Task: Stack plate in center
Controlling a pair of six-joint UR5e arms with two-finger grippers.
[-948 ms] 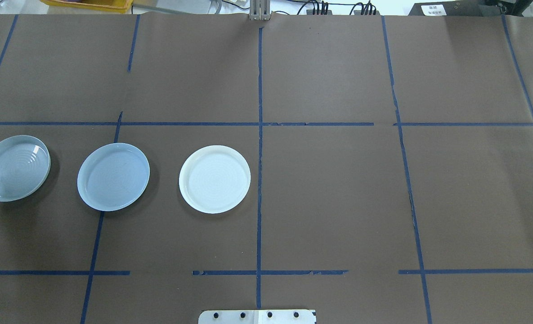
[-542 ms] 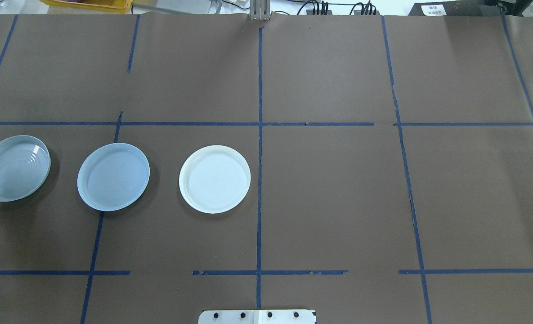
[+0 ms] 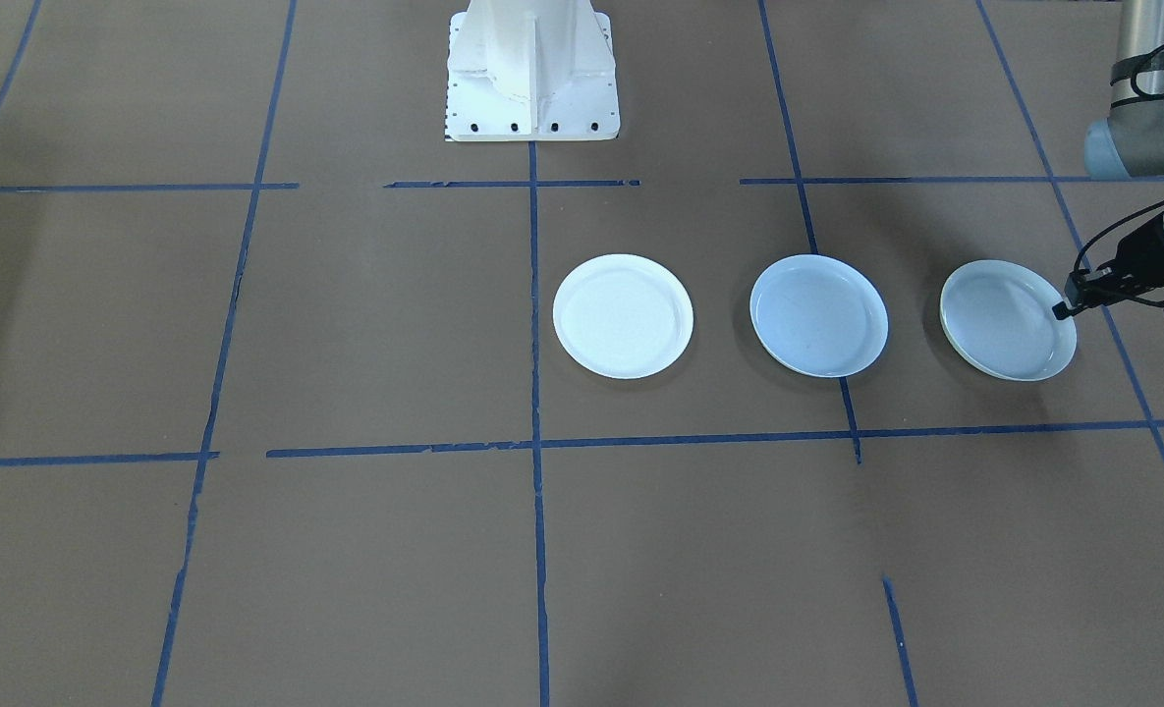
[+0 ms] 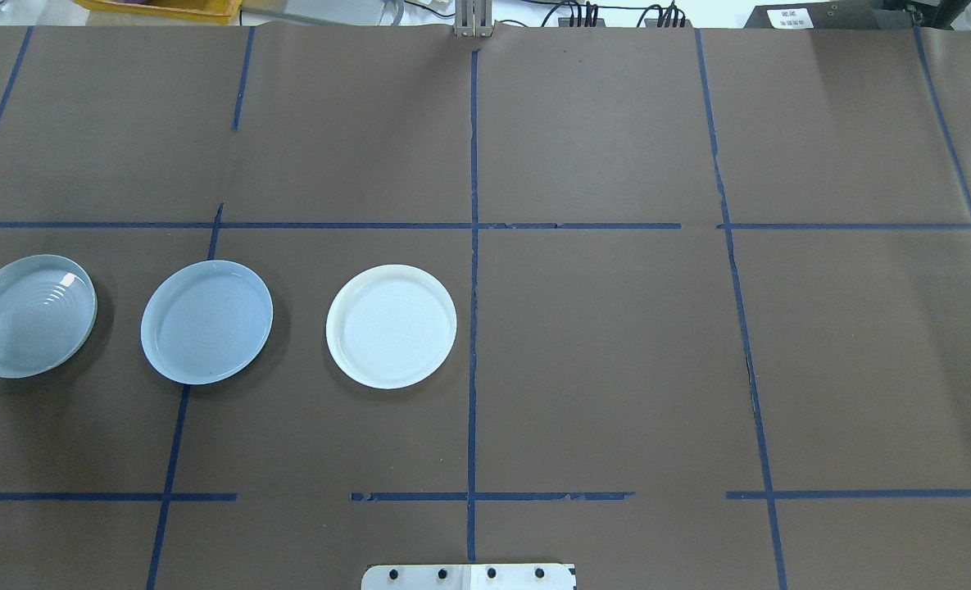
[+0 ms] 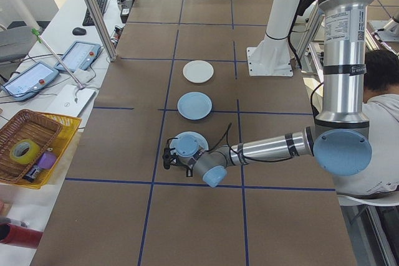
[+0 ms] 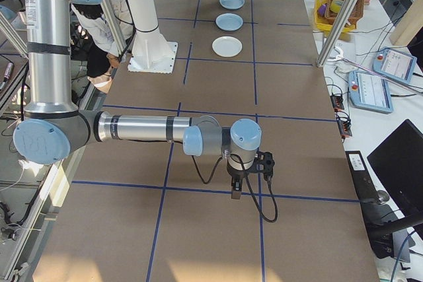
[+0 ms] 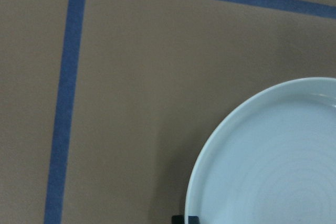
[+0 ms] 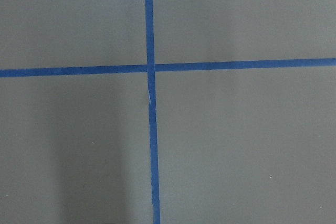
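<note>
Six cameras cover one taped table (image 4: 583,344).
Overhead looks forward from behind the robot; the front camera faces back; two end views look lengthwise; wrist cameras hover close. Exterior views share three plates (image 4: 206,322).

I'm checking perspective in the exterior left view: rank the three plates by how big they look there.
1. Ringed plate by the left gripper, though partly hidden.
2. Pale-blue plate.
3. White plate.
Nearness to the camera drives this; overhead they look about equal.

Pale-blue plate (image 4: 206,322) flat on table, between white plate (image 4: 391,326) and ringed plate (image 4: 29,316), apart from both
</note>
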